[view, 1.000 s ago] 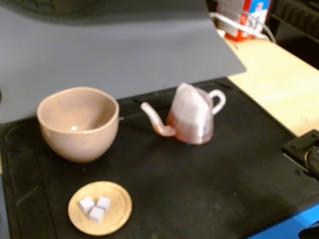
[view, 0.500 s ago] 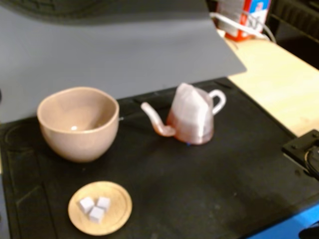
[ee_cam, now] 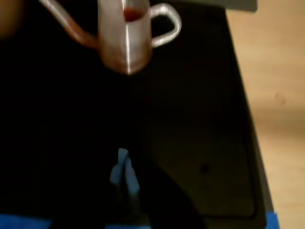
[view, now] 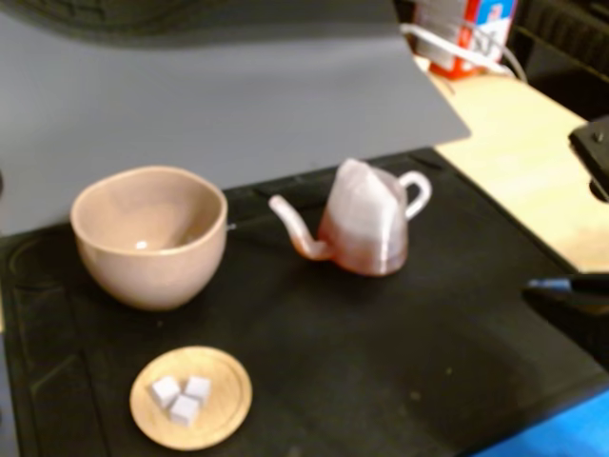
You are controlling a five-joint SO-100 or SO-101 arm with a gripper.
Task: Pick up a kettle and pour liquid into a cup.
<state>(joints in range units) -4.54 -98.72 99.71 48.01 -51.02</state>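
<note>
The kettle stands upright on the black mat, spout pointing left and loop handle to the right in the fixed view. Its lower part is reddish-brown. The wrist view shows the kettle at the top, with a reddish inside wall showing. The cup stands left of the kettle, apart from the spout tip, and is a blur in the wrist view's top left corner. My gripper is at the mat's right edge, well clear of the kettle. In the wrist view its blue-taped fingers lie together, empty.
A small wooden dish with three white cubes sits in front of the cup. A grey sheet rises behind the mat. Bare wooden tabletop lies to the right, with a red-and-white box at the back.
</note>
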